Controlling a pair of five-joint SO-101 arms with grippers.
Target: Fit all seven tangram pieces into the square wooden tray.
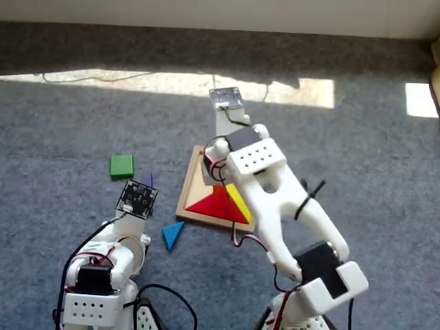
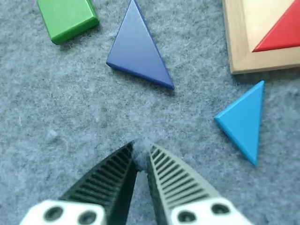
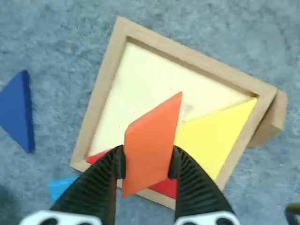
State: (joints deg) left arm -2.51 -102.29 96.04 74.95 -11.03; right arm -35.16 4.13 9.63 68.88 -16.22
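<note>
The square wooden tray (image 1: pixel 190 185) lies mid-table with a red triangle (image 1: pixel 217 205) and a yellow triangle (image 1: pixel 239 201) in it. My right gripper (image 3: pixel 146 161) hangs above the tray (image 3: pixel 104 89), shut on an orange parallelogram (image 3: pixel 151 138) that is tilted over the bare tray floor, beside the yellow triangle (image 3: pixel 211 136) and the red triangle (image 3: pixel 165 188). My left gripper (image 2: pixel 140 152) is shut on nothing, low over the carpet. Beyond it lie a dark blue triangle (image 2: pixel 138 49), a green square (image 2: pixel 68 18) and a light blue triangle (image 2: pixel 243 121).
Grey carpet covers the table. The green square (image 1: pixel 122 166) and light blue triangle (image 1: pixel 172 234) lie to the left of the tray. A small tan wooden block (image 3: pixel 274 117) sits against one tray corner. The right arm (image 1: pixel 275 199) covers the tray's right side.
</note>
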